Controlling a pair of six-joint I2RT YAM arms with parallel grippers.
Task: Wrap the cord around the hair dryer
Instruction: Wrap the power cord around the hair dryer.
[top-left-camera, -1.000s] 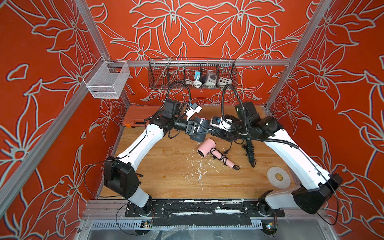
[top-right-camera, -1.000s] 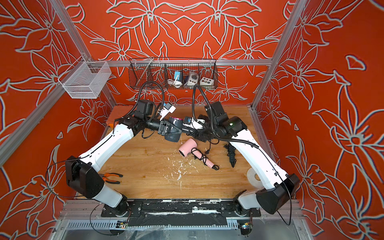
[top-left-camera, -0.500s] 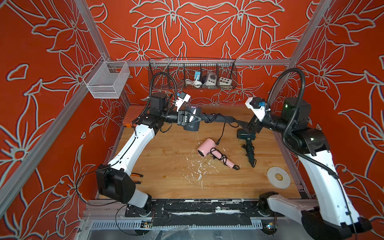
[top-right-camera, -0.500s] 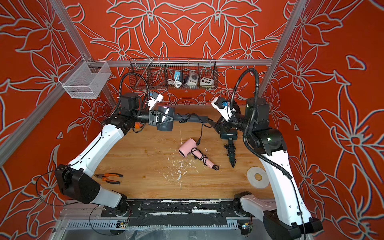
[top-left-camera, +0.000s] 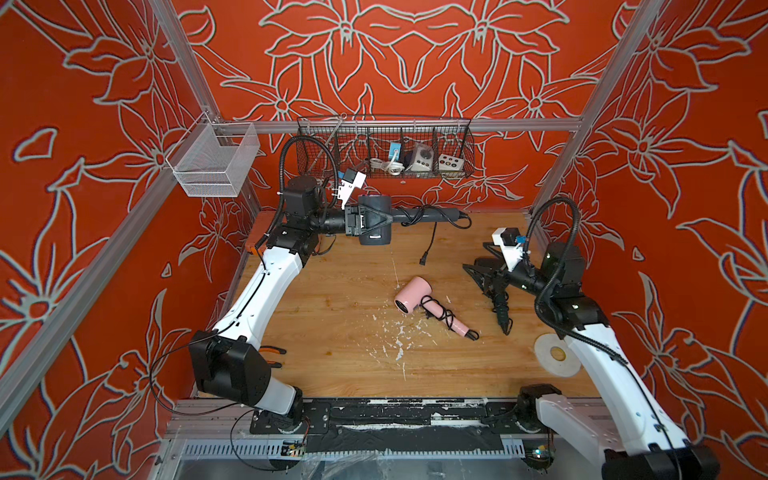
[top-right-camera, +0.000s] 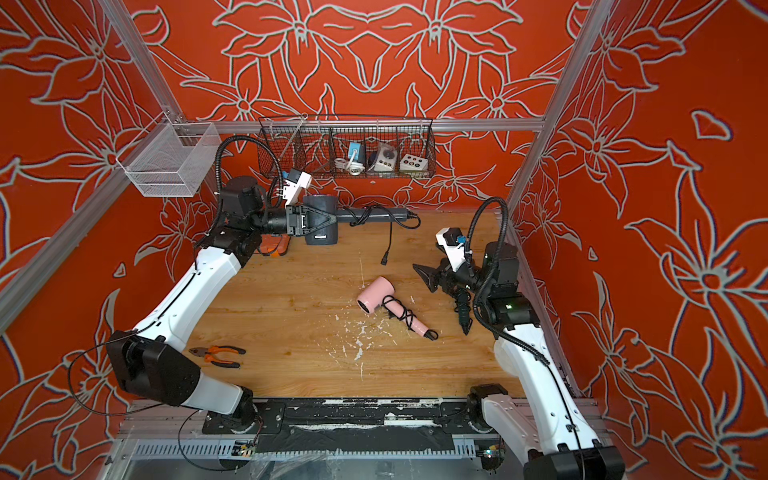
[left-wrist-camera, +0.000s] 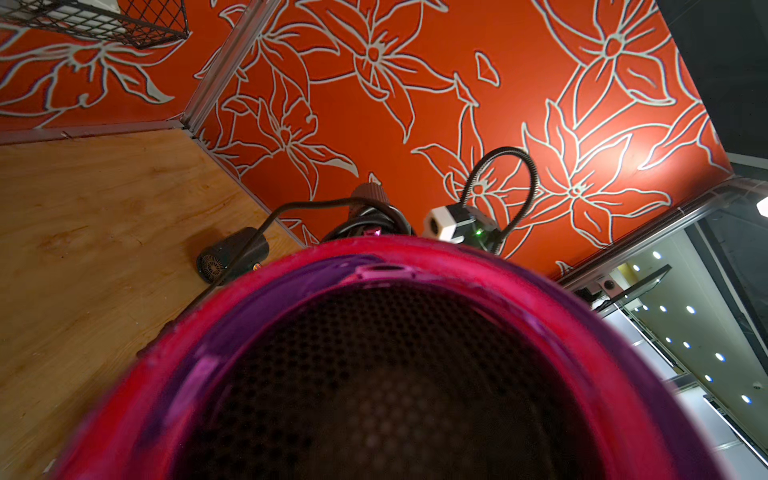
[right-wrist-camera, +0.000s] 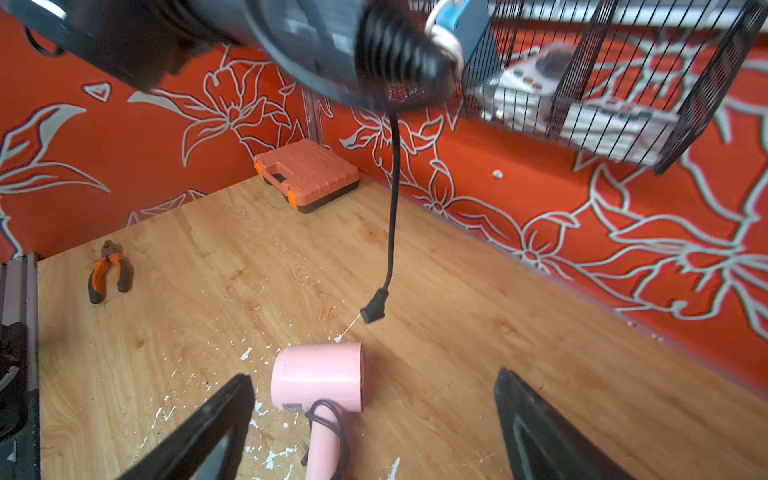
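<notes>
My left gripper (top-left-camera: 360, 222) is shut on the barrel of a dark grey hair dryer (top-left-camera: 375, 220), holding it in the air near the back wall. Its handle (top-right-camera: 374, 213) points right. The black cord (top-left-camera: 419, 212) is looped around the handle. The cord's tail hangs down, and the plug (top-left-camera: 424, 261) dangles well above the table. In the left wrist view the dryer's pink-rimmed mesh end (left-wrist-camera: 374, 374) fills the frame and hides the jaws. My right gripper (top-left-camera: 478, 262) is open and empty at the right, high over the table. Its fingers frame a pink dryer (right-wrist-camera: 318, 380).
The pink dryer (top-left-camera: 411, 293), with its own cord wound on, lies mid-table among white flecks. A black tool (top-left-camera: 500, 309) lies under the right arm, with a tape roll (top-left-camera: 557, 353) in front of it. An orange case (right-wrist-camera: 307, 174) and pliers (top-right-camera: 216, 355) are at the left. A wire basket (top-left-camera: 384, 149) hangs on the back wall.
Both grippers met at the dark dryer mid-table a second ago. The right one has since pulled away to the right, and the left has carried the dryer back and leftward.
</notes>
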